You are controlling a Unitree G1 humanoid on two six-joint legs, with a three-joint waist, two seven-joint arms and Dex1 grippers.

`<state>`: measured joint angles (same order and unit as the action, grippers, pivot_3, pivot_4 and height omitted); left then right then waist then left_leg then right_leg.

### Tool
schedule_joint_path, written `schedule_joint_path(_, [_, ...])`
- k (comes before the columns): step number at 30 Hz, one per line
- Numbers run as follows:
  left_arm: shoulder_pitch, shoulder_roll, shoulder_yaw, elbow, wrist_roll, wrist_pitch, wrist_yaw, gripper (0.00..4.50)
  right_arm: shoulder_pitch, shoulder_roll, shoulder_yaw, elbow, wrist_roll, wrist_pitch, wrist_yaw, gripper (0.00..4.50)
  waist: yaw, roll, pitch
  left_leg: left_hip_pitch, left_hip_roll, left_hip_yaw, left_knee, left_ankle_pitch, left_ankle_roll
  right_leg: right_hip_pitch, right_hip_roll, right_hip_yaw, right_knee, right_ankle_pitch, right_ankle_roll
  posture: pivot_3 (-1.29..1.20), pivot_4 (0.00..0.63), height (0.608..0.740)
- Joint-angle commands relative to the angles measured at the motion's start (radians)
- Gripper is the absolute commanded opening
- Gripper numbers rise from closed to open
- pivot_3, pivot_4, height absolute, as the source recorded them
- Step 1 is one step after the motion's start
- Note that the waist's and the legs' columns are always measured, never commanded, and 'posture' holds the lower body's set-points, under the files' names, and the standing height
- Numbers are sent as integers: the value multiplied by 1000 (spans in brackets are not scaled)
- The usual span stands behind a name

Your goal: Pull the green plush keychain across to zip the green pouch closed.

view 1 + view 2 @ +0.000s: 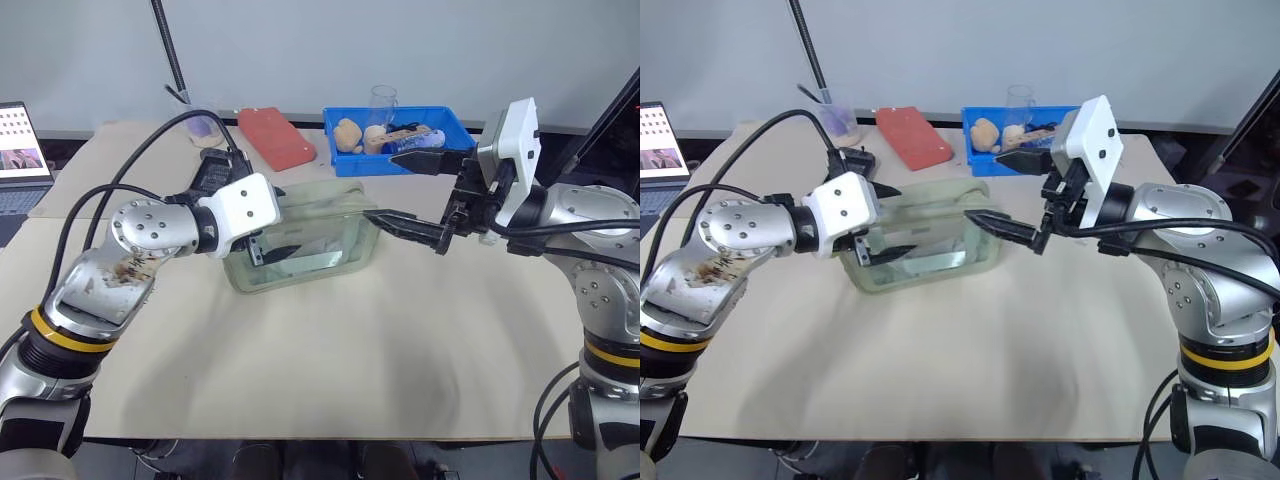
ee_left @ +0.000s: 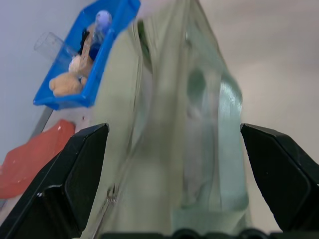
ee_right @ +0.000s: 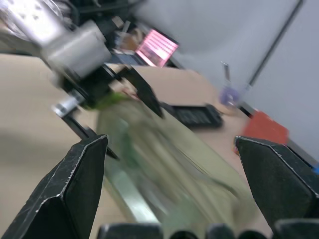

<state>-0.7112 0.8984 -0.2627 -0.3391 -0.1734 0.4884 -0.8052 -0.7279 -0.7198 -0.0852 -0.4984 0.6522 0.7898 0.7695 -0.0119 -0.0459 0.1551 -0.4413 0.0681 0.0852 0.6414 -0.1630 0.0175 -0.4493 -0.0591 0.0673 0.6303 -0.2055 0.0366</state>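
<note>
The green pouch [image 1: 310,235] lies on its side in the middle of the table, pale green with clear window sides. Its zipper [image 2: 112,191] runs along the top. My left gripper [image 1: 895,222] is open at the pouch's left end, one finger above it and one in front of the clear side. My right gripper [image 1: 385,188] is open at the pouch's right end, with its lower fingertip close to the pouch's corner and nothing between the fingers. In the right wrist view a blurred lime-green patch [image 3: 107,101] beside the left gripper may be the green plush keychain.
A blue tray [image 1: 455,125] with small toys stands behind the pouch. A clear glass [image 1: 382,100] is behind it and a red flat thing [image 1: 275,135] to its left. A black device [image 1: 215,165] and a purple cup [image 1: 205,125] sit at the back left. A laptop [image 1: 20,150] is at the far left.
</note>
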Motion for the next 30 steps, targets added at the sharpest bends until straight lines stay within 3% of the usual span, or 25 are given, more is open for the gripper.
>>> schedule_joint_path(1, [-7,-7,0,17,64,-80,-28,3641,-14,-13,-9,-31,12,20,-27,4500,3,0,0,0,0,0,0,0,0,0,-1,0,0,0,0,0,150,740])
schedule_joint_path(7, [-5,-31,4,68,125,-188,-71,654,0,-36,-7,-16,-16,2,-26,4500,2,0,0,-1,0,0,0,0,0,-1,0,0,0,0,0,0,150,740])
schedule_joint_path(9, [-14,-53,12,90,131,-233,-80,60,9,-42,-5,-7,-33,-15,-22,4500,3,0,0,-1,0,0,0,0,0,-1,0,0,0,0,0,0,150,740])
schedule_joint_path(18, [-109,-74,21,379,144,-709,-267,60,36,-79,-2,39,-94,-77,12,4500,2,0,0,-1,0,0,1,0,0,-1,0,0,0,0,0,0,150,740])
schedule_joint_path(28, [-135,-145,49,454,124,-736,-305,60,13,-95,26,20,-84,-29,14,4500,0,0,0,-4,0,0,2,0,0,-2,0,0,0,2,3,0,150,740])
schedule_joint_path(30, [-138,-149,60,442,107,-702,-307,817,29,-112,52,23,-122,-54,25,4500,0,0,0,-4,0,0,2,0,0,-2,0,0,1,2,3,0,150,740])
